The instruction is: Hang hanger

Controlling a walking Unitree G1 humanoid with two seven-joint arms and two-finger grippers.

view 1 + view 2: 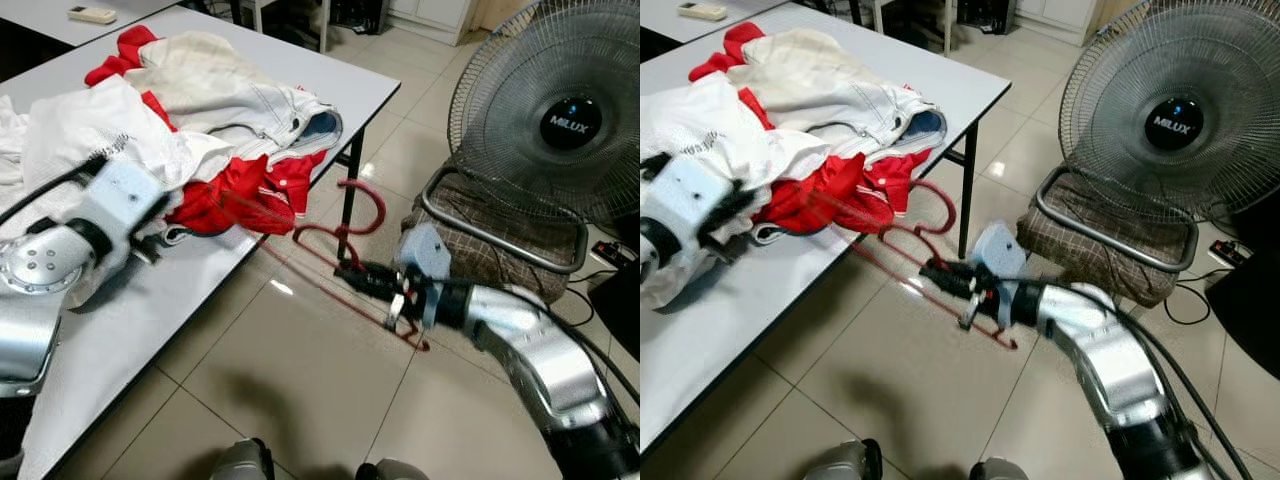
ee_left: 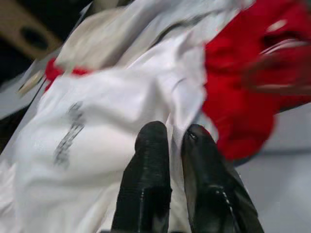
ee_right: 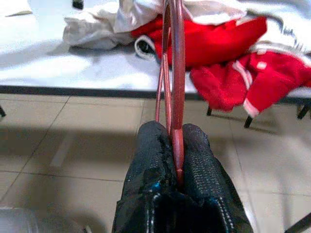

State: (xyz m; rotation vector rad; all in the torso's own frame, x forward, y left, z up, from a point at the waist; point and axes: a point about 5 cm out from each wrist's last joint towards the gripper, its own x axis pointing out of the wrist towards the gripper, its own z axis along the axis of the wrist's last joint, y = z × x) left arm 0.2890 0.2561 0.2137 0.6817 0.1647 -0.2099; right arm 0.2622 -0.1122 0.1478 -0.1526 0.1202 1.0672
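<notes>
A red wire hanger is held in front of the table, above the floor, partly blurred. My right gripper is shut on its upper part near the hook, which runs between the fingers in the right wrist view. On the white table lies a heap of clothes: a white garment, a red one and a cream jacket. My left gripper is moving above the white garment. Its fingers are slightly apart and hold nothing.
A large standing fan is at the right, behind a metal-framed seat with a checked cushion. Tiled floor spreads below the hanger. A remote lies on a second table at the far left. A black table leg stands behind the hanger.
</notes>
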